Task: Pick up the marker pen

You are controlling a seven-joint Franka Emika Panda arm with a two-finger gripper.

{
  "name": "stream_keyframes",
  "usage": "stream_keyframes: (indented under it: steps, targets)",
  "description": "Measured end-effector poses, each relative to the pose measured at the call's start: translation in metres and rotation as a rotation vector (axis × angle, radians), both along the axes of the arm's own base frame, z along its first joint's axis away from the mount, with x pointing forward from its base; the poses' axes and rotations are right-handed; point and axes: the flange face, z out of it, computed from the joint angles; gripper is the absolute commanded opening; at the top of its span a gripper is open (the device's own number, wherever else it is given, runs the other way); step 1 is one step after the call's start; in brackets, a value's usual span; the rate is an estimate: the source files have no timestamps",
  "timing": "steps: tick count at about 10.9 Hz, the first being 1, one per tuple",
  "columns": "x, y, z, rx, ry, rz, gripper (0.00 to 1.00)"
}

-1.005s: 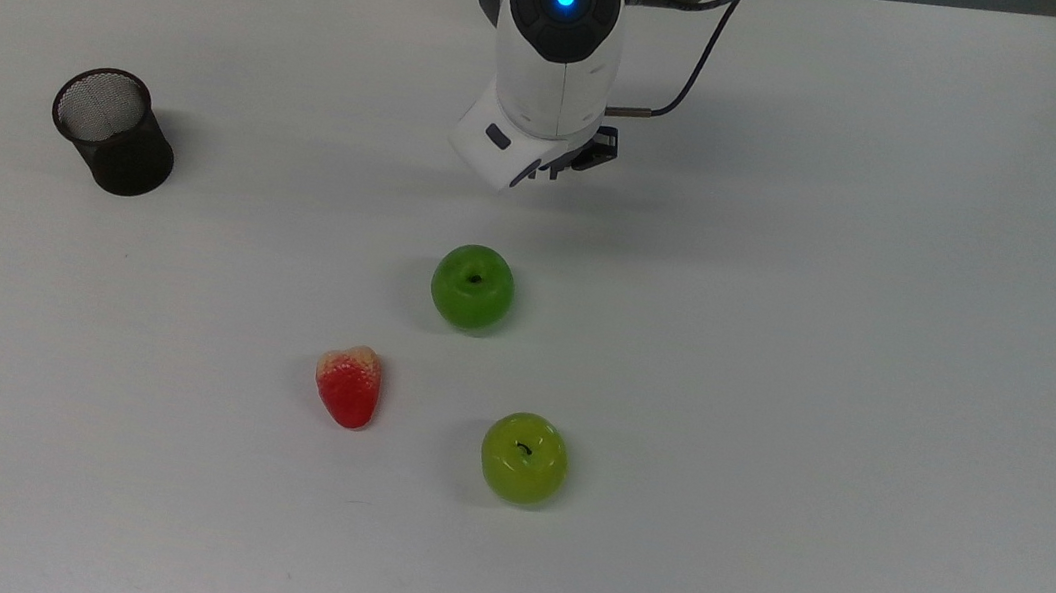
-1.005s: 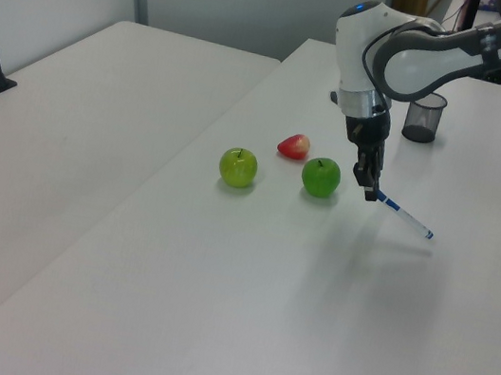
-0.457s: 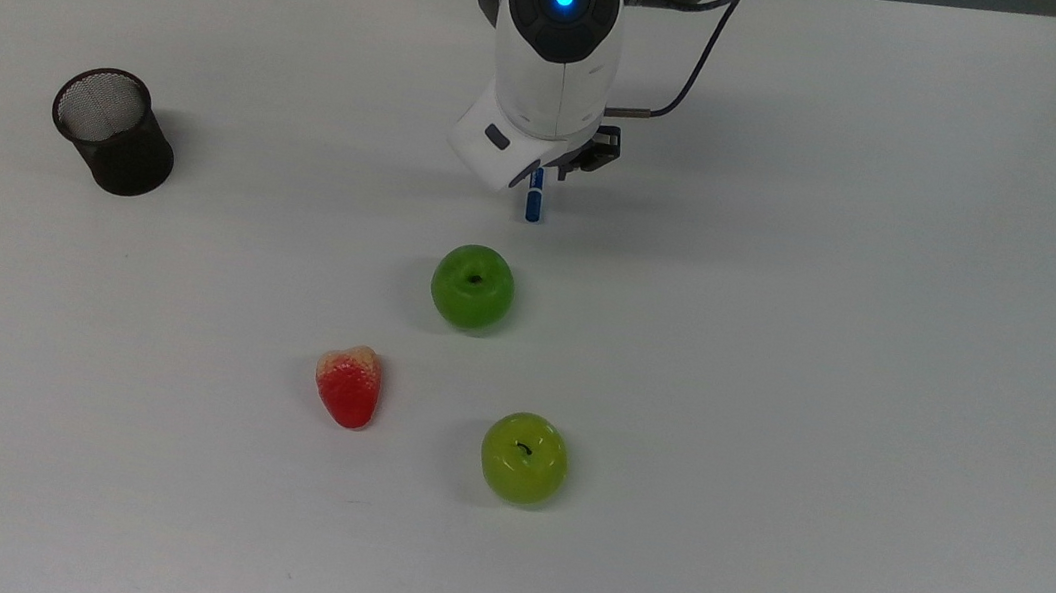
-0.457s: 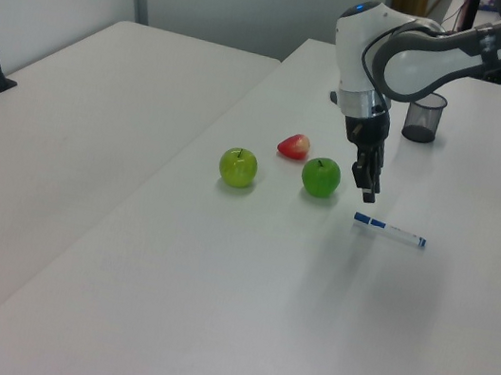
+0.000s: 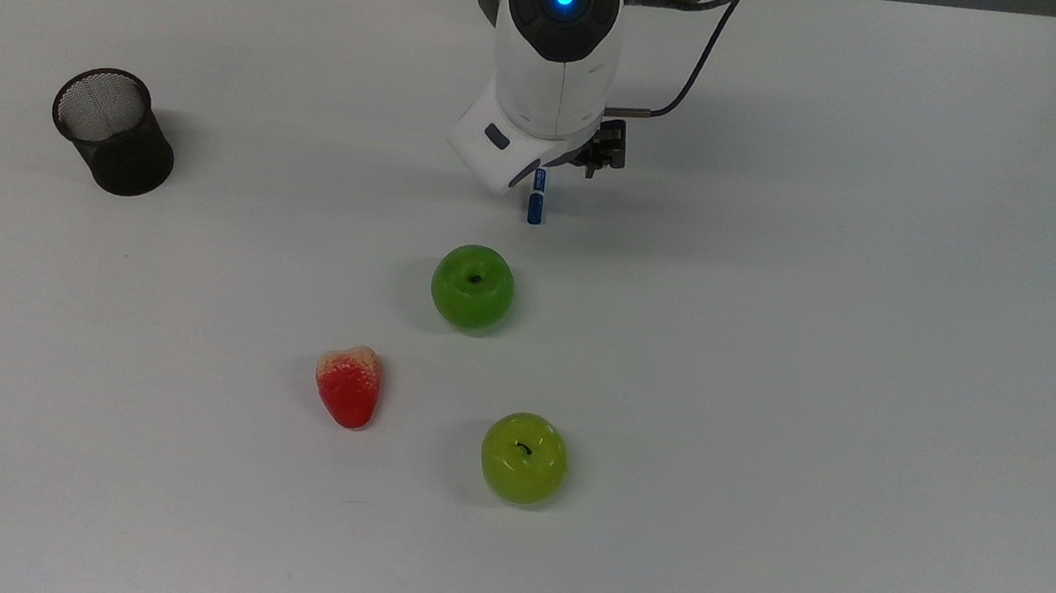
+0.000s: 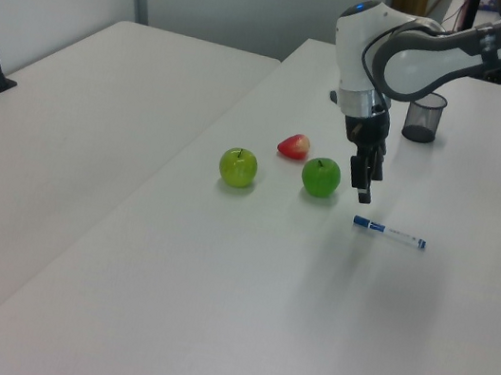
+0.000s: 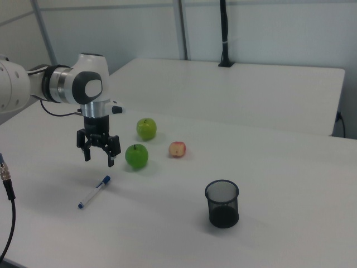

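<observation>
Bare table surrounds the marker pen at lower left of the right view; the nearest obstacle is the dark green apple, up-right of its cap, near but apart

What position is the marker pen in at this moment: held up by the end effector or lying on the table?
Lying flat on the table. The marker pen rests below the open end effector, which hangs above it without touching.

Arm: one, white, wrist pointing straight down. Gripper: fingers spread apart, tips aimed downward, nothing held between them.
</observation>
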Motion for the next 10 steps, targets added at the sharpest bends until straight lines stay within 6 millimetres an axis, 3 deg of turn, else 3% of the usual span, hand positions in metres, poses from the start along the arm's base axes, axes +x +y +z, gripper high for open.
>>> stream_keyframes:
  steps: [3, 4, 7, 10]
  targets:
    - [0.001, 0.0, 0.005, 0.002, -0.01, 0.0, 1.0]
    - [0.004, -0.001, 0.017, 0.004, -0.035, -0.002, 1.0]
    - [0.005, -0.021, 0.095, 0.002, -0.168, -0.023, 1.0]
    - [-0.025, -0.061, 0.176, -0.005, -0.214, -0.078, 1.0]
